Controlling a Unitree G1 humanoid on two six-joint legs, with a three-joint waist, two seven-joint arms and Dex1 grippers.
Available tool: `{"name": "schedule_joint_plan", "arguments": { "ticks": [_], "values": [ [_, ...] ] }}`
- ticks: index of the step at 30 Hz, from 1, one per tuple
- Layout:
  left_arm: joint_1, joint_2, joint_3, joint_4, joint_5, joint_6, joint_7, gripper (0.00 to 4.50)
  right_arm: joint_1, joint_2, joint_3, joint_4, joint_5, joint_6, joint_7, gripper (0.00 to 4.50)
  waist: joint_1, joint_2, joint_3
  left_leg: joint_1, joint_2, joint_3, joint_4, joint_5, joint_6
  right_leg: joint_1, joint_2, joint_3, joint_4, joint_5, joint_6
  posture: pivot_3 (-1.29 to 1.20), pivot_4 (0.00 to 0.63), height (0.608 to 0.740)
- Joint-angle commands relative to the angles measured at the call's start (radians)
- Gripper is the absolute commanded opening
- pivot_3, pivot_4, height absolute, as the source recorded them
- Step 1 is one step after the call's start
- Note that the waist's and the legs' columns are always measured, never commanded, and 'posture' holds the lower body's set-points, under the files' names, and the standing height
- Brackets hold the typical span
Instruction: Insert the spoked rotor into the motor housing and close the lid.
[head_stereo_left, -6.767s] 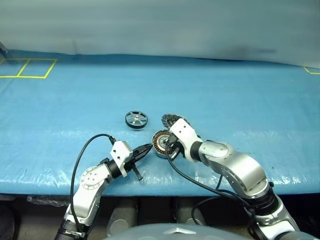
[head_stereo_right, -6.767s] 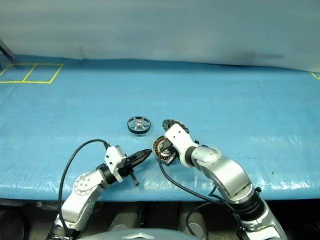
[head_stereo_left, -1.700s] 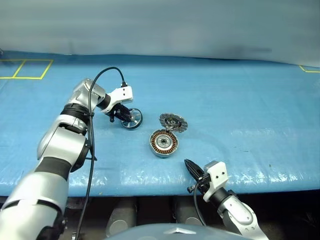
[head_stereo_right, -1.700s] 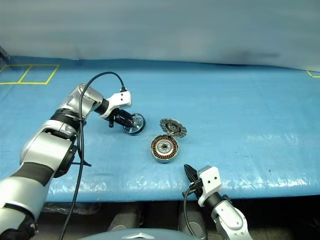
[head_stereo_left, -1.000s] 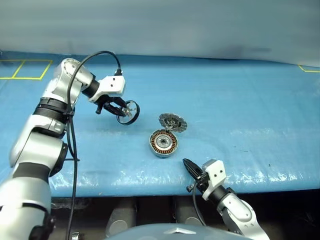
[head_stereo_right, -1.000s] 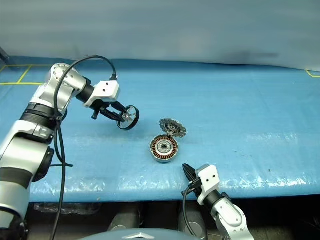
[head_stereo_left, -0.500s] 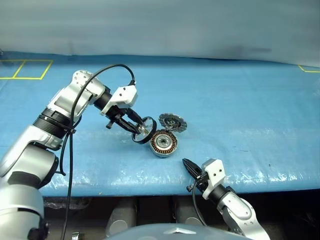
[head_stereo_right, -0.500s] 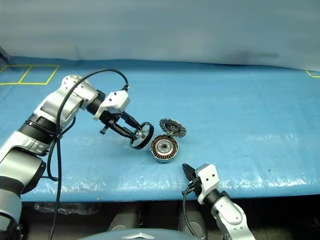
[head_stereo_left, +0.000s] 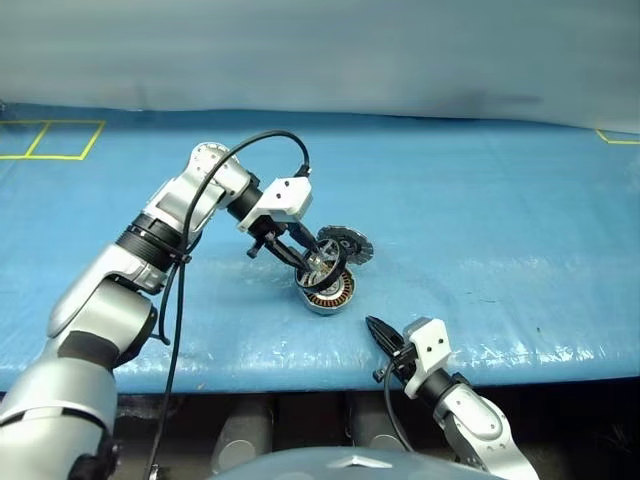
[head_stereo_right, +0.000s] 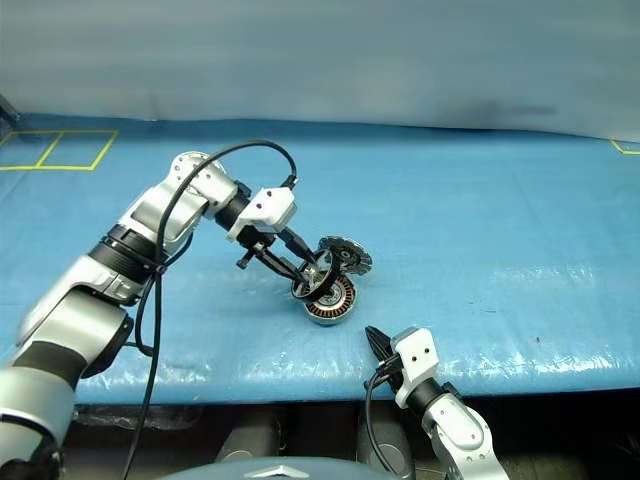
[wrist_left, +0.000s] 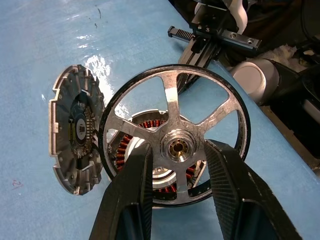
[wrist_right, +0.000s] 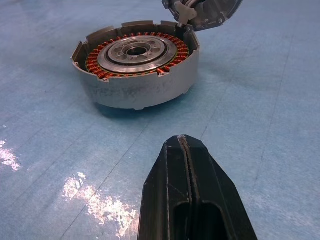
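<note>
Fingers of the left gripper clamped the spoked rotor by its hub, holding it tilted just above the motor housing on the blue sheet. Its wrist camera revealed copper windings through the rotor's 6 spokes and the lid lying open alongside, segmented face up. From the right wrist, the housing stood uncovered, apart from the right gripper, whose 2 fingers were pressed together, empty.

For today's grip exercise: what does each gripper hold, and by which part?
Left gripper holds the rotor by its hub, fingers on either side. Right gripper: nothing.
</note>
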Motion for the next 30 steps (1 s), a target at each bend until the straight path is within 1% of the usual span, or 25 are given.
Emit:
{"name": "schedule_joint_plan", "arguments": {
  "ticks": [1, 9, 16, 30],
  "values": [
    [-0.028, -0.029, 0.012, 0.051, 0.042, -0.047, -0.002, 1.31, 0.006, 0.008, -0.002, -0.025, 0.001, -0.016, -0.007, 0.0, 0.0, 0.0, 0.0, 0.0, 0.0, 0.0, 0.0, 0.0, 0.0, 0.0, 0.0, 0.0, 0.0, 0.0, 0.0, 0.0, 0.15, 0.74],
    [-0.034, -0.074, 0.006, 0.135, 0.084, -0.094, -0.002, 1.31, 0.029, 0.015, 0.0, -0.041, 0.012, -0.04, 0.005, 0.0, 0.0, 0.0, 0.0, 0.0, 0.0, 0.0, 0.0, 0.0, 0.0, -0.001, 0.0, 0.0, 0.0, 0.0, 0.0, 0.0, 0.15, 0.74],
    [-0.044, -0.105, 0.007, 0.183, 0.121, -0.118, -0.002, 1.31, 0.02, 0.017, 0.016, -0.034, 0.016, -0.058, 0.023, 0.0, 0.0, 0.0, 0.0, 0.0, 0.0, 0.0, 0.0, 0.0, 0.0, 0.0, 0.0, 0.0, 0.0, 0.0, 0.0, 0.0, 0.15, 0.74],
    [-0.069, -0.141, -0.023, 0.252, 0.163, -0.157, -0.002, 1.31, 0.003, 0.026, 0.034, -0.033, 0.032, -0.076, 0.044, 0.0, 0.0, 0.0, 0.0, -0.001, 0.0, 0.0, 0.0, 0.0, 0.0, 0.0, 0.0, 0.0, 0.0, 0.0, 0.0, 0.0, 0.15, 0.74]
  ]
}}
